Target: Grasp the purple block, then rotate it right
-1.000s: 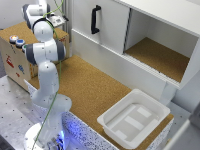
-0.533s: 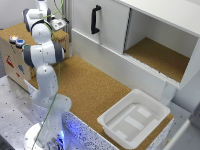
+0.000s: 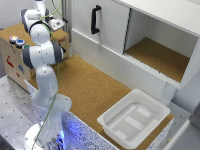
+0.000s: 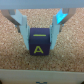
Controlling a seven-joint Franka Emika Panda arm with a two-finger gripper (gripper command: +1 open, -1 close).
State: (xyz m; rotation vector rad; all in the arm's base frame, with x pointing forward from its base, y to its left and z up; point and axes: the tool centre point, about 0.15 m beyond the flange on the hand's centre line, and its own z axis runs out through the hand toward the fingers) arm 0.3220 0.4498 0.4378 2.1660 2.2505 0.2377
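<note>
purple block [image 4: 39, 43] between gripper [image 4: 40, 36] fingers, seemingly touching

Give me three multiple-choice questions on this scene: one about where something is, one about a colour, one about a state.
1. Where is the purple block?
A. between the gripper fingers
B. in the white bin
C. inside the cabinet

2. What colour is the letter A on the block?
A. red
B. yellow
C. white

3. What is in the white bin?
A. a block
B. nothing
C. a cup

Answers:
1 A, the wrist view shows a finger on each side of the block.
2 B, the A shows yellow on purple.
3 B, its floor is bare in the exterior view.
</note>
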